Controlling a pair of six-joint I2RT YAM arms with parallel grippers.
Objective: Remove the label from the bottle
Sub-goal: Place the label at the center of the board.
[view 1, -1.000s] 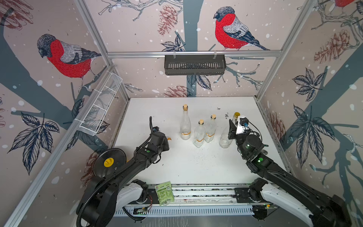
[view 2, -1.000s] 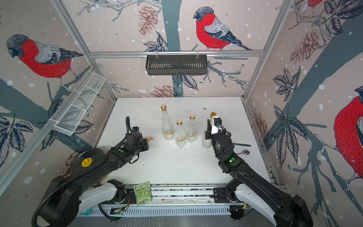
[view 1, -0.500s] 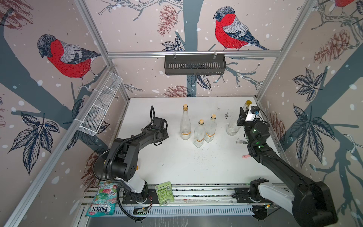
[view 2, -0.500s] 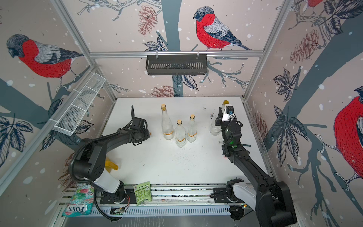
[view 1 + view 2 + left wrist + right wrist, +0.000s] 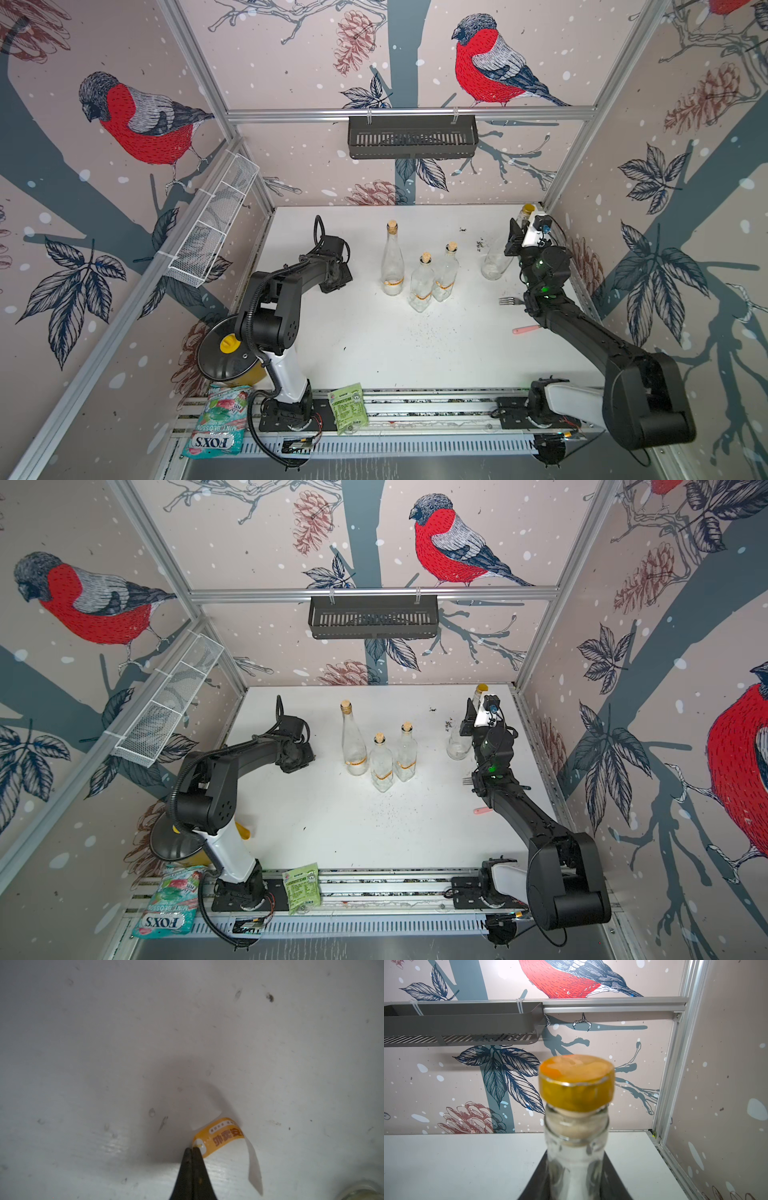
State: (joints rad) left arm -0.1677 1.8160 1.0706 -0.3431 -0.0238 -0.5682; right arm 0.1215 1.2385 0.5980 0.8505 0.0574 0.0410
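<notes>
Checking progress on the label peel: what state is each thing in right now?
left gripper: shut on label
label: off the bottle, curled, pinched at one end
right gripper: shut on held bottle, at the neck
held bottle: capped, no label visible
tall bottle: upright, corked, labelled
short bottle: upright, corked, labelled
third bottle: upright, corked, labelled
fork: lying flat

White table (image 5: 374,365) bears 3 bottles (image 5: 422,282), fork (image 5: 509,301), perhaps crumbs (image 5: 419,332).
</notes>
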